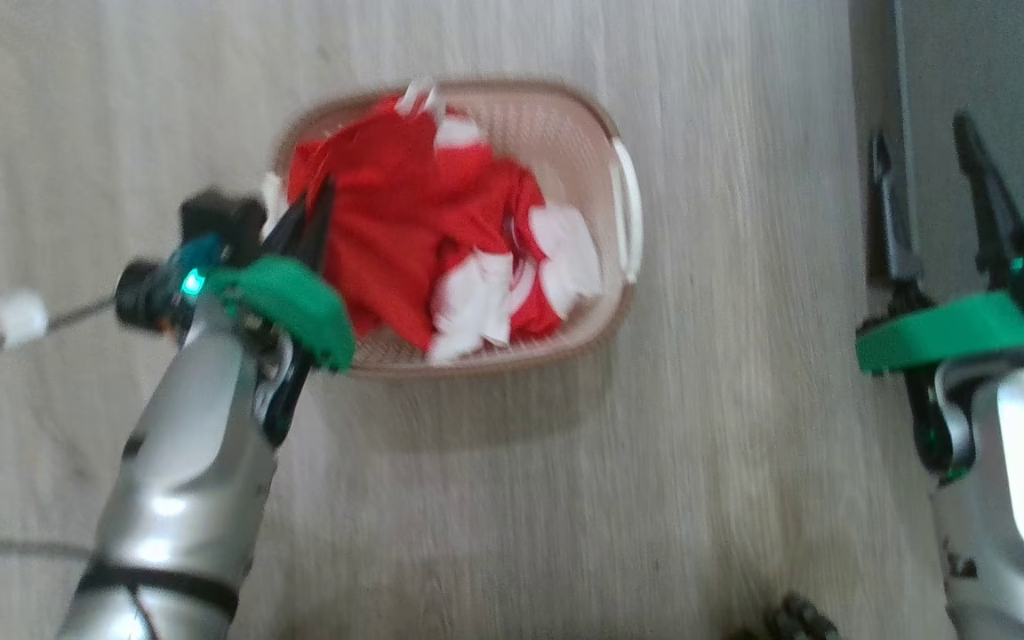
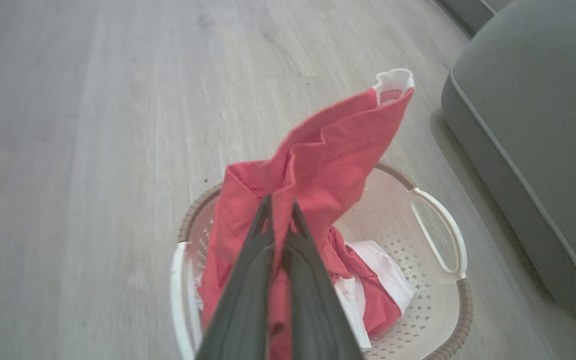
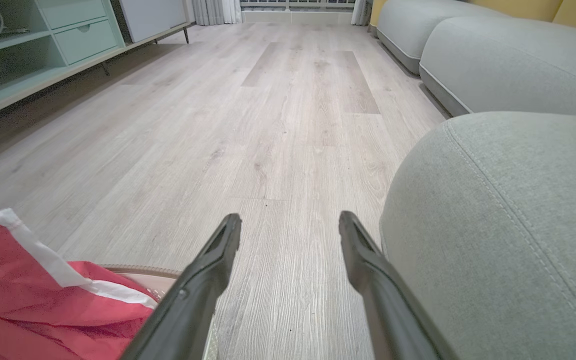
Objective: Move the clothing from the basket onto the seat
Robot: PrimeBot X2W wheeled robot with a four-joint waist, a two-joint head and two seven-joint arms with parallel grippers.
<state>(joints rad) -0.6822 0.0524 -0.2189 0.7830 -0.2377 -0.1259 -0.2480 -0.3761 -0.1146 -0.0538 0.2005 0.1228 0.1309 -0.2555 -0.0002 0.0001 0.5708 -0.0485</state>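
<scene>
The left wrist view shows the left gripper [image 2: 280, 206] pinched tight on a fold of the red clothing [image 2: 328, 150], which sticks up over the basket [image 2: 403, 220]; the rest lies inside. The right wrist view shows the right gripper [image 3: 290, 225] spread apart, the grey seat [image 3: 493, 225] just right of it, and open floor [image 3: 293, 100] beyond.

Head looks straight down; wrists low, sharing basket [image 1: 565, 142].
</scene>
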